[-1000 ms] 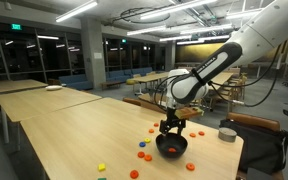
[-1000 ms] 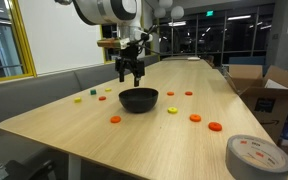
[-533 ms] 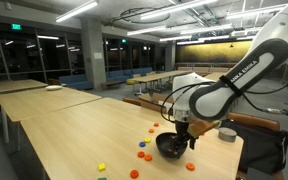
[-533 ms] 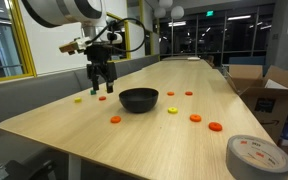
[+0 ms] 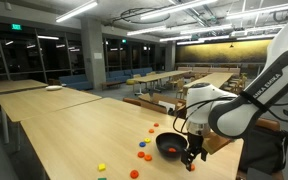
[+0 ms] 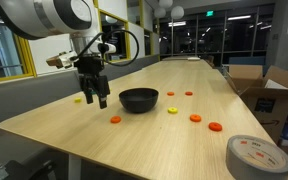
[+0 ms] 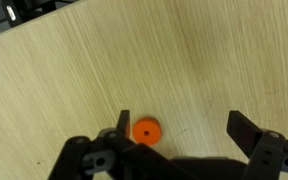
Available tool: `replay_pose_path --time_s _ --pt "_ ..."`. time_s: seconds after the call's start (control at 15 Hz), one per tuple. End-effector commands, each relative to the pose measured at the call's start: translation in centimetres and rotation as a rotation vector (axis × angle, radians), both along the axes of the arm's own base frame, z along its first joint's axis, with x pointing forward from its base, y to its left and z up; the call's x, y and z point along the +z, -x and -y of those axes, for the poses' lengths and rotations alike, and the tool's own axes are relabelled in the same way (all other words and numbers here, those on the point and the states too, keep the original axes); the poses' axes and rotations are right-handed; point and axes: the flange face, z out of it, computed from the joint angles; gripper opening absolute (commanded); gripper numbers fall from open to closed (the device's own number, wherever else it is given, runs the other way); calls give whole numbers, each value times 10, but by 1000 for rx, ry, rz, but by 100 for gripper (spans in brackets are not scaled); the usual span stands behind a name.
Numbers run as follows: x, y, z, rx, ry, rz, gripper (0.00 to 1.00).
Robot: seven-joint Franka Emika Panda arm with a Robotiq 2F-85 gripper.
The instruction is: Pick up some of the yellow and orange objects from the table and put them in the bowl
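Observation:
The black bowl (image 5: pixel 170 146) (image 6: pixel 139 99) stands on the pale wood table (image 5: pixel 74 130) (image 6: pixel 154 140). Small orange pieces (image 5: pixel 146 155) (image 6: pixel 195 118) and a few yellow ones (image 5: pixel 101 167) (image 6: pixel 79 99) lie scattered around it. My gripper (image 5: pixel 191 156) (image 6: pixel 96 99) (image 7: pixel 184 128) is open and low over the table, just beside the bowl. In the wrist view one orange disc (image 7: pixel 145 131) lies on the wood between the jaws, close to one fingertip (image 7: pixel 123 122). The gripper holds nothing.
A grey tape roll (image 6: pixel 256 156) sits at the table's near corner, and a cardboard box (image 6: pixel 276 88) stands off the table's edge. More orange pieces (image 6: pixel 115 119) (image 6: pixel 215 126) lie in front of the bowl. Similar tables stand further back (image 5: pixel 44 92).
The gripper has moved from above the bowl sideways to the table beside it and come down low over an orange disc. It stays open.

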Motion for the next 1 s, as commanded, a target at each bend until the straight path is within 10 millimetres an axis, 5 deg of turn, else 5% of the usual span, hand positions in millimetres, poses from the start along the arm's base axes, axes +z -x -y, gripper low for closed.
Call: replay_pose_path --time_s 0.0,0.93 --pt "-2 -10 17 -24 -20 59 100" --pt "-44 -24 67 -71 -89 63 100"
